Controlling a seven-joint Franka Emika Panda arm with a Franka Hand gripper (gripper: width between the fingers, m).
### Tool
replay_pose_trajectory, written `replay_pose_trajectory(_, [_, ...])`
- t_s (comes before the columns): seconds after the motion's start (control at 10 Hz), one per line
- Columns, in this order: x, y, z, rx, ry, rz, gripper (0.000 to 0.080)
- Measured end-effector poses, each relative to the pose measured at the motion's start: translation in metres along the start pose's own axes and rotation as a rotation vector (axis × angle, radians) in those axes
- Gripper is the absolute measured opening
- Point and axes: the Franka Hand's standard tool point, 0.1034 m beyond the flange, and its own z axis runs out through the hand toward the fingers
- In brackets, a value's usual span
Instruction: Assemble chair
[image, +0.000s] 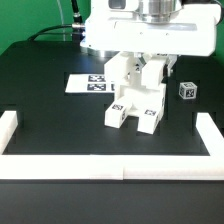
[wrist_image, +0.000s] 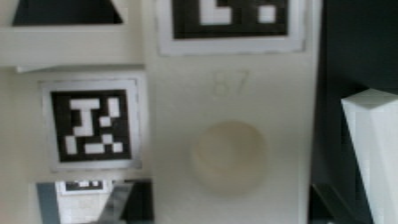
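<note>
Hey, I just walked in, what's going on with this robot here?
A Franka arm is midway through an assembly job. Its gripper is down on the top of the partly built white chair, which stands in the middle of the black table. The jaws clamp it. One small tagged piece lies loose on the exterior view's right, and the marker board lies on the exterior view's left of the chair.
</note>
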Motion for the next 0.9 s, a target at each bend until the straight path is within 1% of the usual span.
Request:
replay_pose_trajectory(0.4, [0.002,0.002,0.008,-0.008,-0.005,-0.01,0.0289])
replay_pose_trajectory(0.8, [0.005,0.003,0.021,-0.022,-0.016,-0.027,0.0289])
replay_pose_trajectory(0.9, [0.007,0.002,0.022,-0.021,-0.007,-0.027,0.0289])
